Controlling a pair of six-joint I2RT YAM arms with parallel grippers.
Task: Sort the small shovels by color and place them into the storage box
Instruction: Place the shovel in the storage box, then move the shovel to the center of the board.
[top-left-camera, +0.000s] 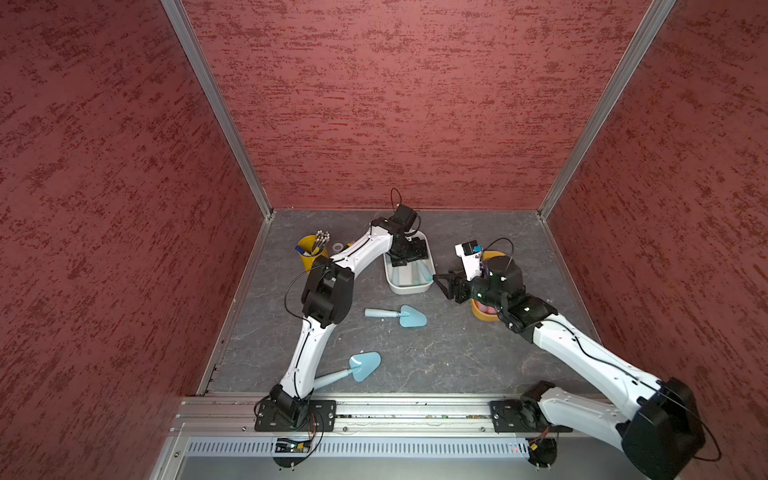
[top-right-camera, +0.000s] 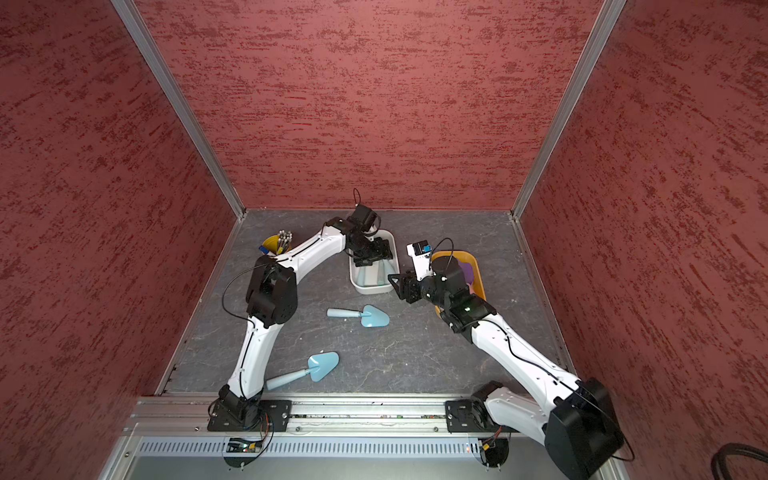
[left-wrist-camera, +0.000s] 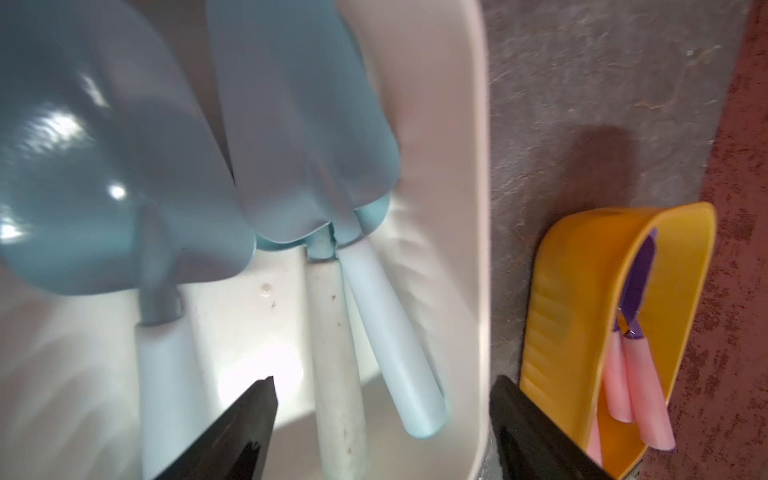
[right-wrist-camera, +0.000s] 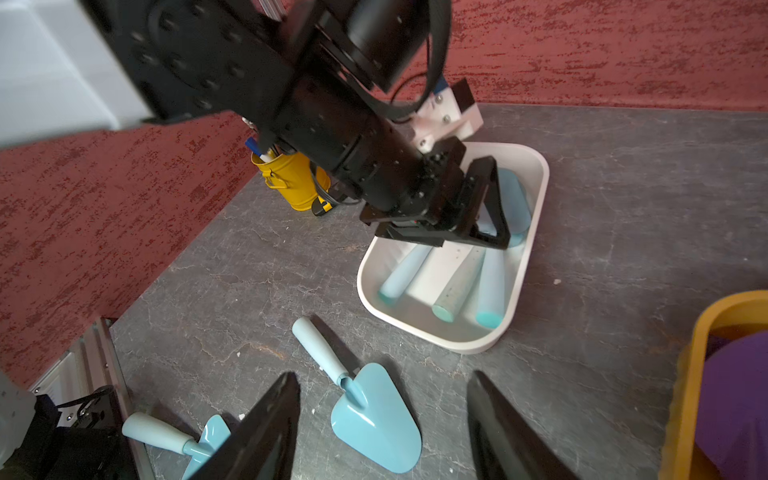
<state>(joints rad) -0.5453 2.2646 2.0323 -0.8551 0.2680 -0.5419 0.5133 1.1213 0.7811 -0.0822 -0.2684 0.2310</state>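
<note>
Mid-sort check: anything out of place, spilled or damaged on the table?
Nothing looks spilled. The mid-table blue shovel and the near blue shovel lie outside the white box; one handle inside looks dirt-speckled.

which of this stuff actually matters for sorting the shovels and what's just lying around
For the job: loose blue shovel mid-table; loose blue shovel by the left arm's base; blue shovels in the white box; purple-and-pink shovels in the orange box.
Just lying about: yellow cup; pens in it; black-and-yellow tool beside it.
</note>
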